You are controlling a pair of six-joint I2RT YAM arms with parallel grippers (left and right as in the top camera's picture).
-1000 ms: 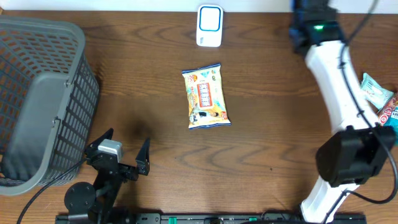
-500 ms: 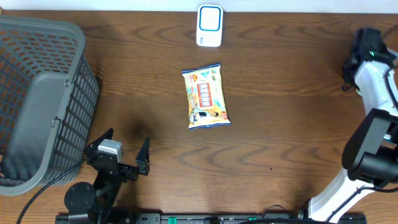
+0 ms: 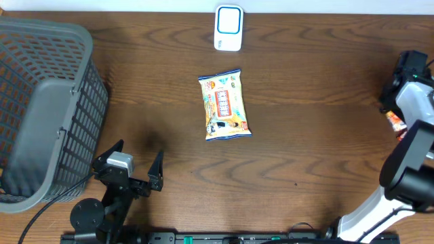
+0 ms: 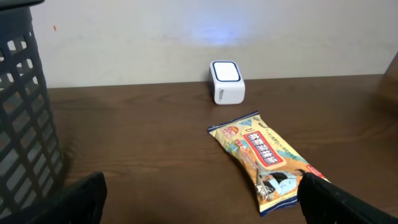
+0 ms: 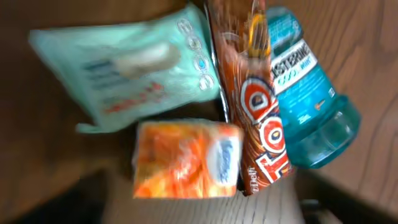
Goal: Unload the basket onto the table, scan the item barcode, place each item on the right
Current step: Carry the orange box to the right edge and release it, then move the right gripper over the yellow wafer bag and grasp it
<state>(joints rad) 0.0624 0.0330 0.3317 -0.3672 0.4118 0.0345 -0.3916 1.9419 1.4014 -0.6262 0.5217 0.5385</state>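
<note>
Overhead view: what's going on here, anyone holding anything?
Nothing visibly held. The snack packet lies flat mid-table, short of the white scanner. The left gripper sits open near the basket. The right arm hangs at the table's right edge over a pile: wipes, orange pack, brown snack bar, mouthwash bottle. Its wrist view is too blurred to show its jaws.

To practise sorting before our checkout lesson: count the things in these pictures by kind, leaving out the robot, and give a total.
Soft packets: 4 (yellow snack packet, teal wipes pack, orange pack, brown wrapper)
Blue mouthwash bottle: 1
White scanner: 1
Grey basket: 1
Total: 7
</note>
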